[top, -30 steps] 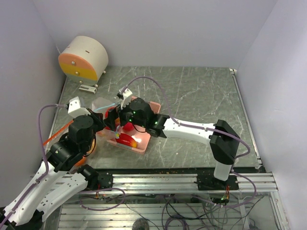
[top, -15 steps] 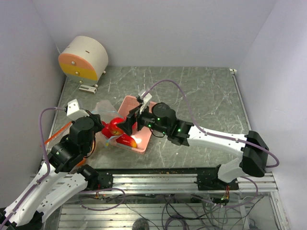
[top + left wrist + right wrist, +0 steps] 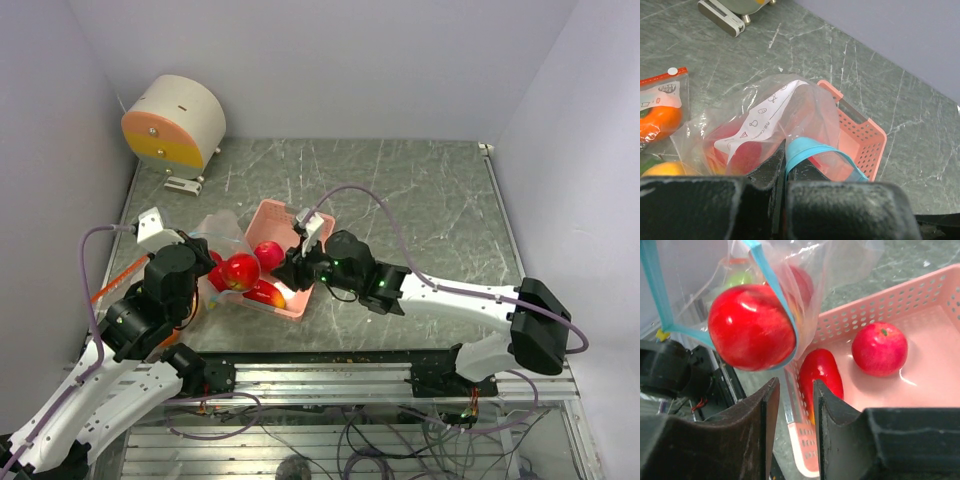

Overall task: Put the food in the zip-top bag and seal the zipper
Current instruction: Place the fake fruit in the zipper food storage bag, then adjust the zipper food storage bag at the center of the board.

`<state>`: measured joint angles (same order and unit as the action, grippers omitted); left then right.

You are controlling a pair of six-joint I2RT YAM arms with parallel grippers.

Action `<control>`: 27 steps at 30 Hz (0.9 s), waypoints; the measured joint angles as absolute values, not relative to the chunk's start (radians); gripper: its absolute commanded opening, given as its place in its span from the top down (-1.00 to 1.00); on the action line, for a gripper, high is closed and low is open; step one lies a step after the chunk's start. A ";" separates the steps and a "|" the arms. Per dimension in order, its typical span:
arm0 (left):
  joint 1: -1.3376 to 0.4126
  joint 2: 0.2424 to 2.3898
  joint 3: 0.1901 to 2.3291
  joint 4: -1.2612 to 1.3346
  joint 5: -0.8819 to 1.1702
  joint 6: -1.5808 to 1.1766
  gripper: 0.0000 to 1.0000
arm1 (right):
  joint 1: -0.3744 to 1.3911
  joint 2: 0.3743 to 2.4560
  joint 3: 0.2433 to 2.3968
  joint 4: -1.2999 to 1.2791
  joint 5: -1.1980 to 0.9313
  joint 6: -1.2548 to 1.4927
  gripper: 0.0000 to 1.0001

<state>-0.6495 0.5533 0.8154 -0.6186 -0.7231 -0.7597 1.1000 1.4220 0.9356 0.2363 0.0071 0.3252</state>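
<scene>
My left gripper [image 3: 784,162] is shut on the teal zipper [image 3: 820,150] and holds the mouth of the clear zip-top bag [image 3: 765,107] up beside the pink basket [image 3: 866,136]. One glossy red apple [image 3: 751,326] sits in the bag's mouth, ringed by the teal strip. Deeper in the bag is more red fruit. My right gripper [image 3: 796,410] hangs over the basket's near rim. Its jaws stand a narrow gap apart with nothing between them. In the basket [image 3: 920,290] lie a round red apple [image 3: 879,349] and a long red-and-yellow piece of food [image 3: 821,374].
A cream and orange drum [image 3: 172,122] stands at the back left on a metal foot [image 3: 722,17]. Left of the bag lies a second clear pouch with a red zipper [image 3: 660,95], an orange fruit [image 3: 655,122] inside it. The walls close in on three sides.
My right gripper has drawn back from the bag's mouth toward the right, over the basket, and its jaws have narrowed. A red apple now rests in the bag's mouth. The left gripper keeps its hold.
</scene>
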 measured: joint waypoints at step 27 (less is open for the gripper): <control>-0.649 0.554 0.815 -0.619 -0.674 -0.780 0.86 | 1.136 1.726 1.195 0.460 -0.030 0.313 0.53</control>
<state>-0.6495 0.5545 0.8154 -0.6186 -0.6743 -0.7799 1.1362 1.7264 1.1950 0.4599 -0.0303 0.3134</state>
